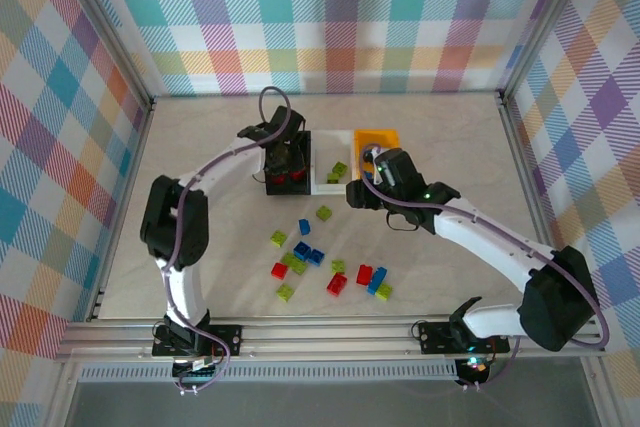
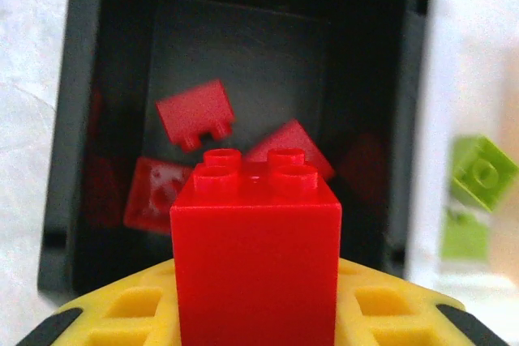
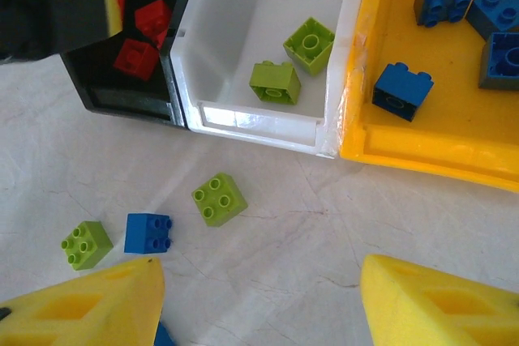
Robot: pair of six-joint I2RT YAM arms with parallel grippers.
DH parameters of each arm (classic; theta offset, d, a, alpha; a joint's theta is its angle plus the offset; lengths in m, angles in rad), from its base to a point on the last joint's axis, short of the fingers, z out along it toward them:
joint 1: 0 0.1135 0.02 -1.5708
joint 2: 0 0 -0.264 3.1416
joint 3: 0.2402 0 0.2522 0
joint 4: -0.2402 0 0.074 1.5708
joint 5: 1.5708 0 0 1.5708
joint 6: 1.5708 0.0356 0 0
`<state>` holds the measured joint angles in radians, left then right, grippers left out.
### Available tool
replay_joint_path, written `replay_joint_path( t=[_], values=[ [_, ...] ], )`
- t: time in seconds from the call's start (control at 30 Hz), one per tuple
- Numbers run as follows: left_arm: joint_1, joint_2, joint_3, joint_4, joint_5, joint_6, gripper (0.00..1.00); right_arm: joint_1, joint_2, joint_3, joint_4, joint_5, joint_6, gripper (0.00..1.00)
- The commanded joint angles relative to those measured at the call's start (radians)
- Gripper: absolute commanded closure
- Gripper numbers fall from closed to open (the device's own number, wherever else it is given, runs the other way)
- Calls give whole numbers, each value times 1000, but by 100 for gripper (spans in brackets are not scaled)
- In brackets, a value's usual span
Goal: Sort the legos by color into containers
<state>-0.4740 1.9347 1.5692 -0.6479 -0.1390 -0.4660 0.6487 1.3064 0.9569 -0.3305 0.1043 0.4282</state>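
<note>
the left gripper (image 2: 255,318) is closed on a red brick (image 2: 255,253), studs up, held over the near end of the black bin (image 2: 61,160) at the upper centre of the top view. three red bricks (image 2: 195,113) lie tilted on that bin's floor. the right gripper (image 3: 259,305) stands open with nothing between its yellow fingers (image 3: 97,305), hanging over the bench (image 3: 268,224) just in front of the white bin (image 3: 235,22). two lime green bricks (image 3: 275,82) sit in the white bin; blue bricks (image 3: 402,91) lie in the orange-yellow bin (image 3: 422,147) at the right (the three bins touch side by side). loose legos (image 1: 310,257) in red, blue and green are scattered over the lower centre of the bench.
</note>
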Motion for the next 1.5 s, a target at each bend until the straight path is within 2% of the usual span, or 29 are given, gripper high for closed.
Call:
replay_joint_path(
  t=[0.0,0.07,0.2,0.3,0.47,0.77,0.9,1.07,1.23,1.47],
  values=[
    [9,60,129,-76,-34,27,67,-4,-33,-22,2,-6,14,34],
    [14,109,191,-109,-37,25,60,-4,-39,-28,7,-6,19,34],
    [17,125,236,-127,-30,24,39,-4,-50,-29,2,0,20,31],
    [14,83,220,-127,-5,18,32,-6,-57,-25,-2,5,24,29],
    [-27,-115,21,-60,57,8,29,-6,-59,-27,0,5,20,29],
    [-190,-540,-555,-25,129,-21,26,-7,-29,-46,20,-16,18,29],
    [-246,-654,-748,20,197,-68,26,-6,-23,-57,33,-20,30,29],
    [-336,-723,-880,57,187,-106,24,-6,-19,-61,32,-17,33,30],
    [-362,-717,-922,79,180,-108,23,-6,-21,-58,28,-15,38,30],
    [-362,-631,-922,116,142,-96,33,-8,-35,-56,17,-11,37,30]
  ],
)
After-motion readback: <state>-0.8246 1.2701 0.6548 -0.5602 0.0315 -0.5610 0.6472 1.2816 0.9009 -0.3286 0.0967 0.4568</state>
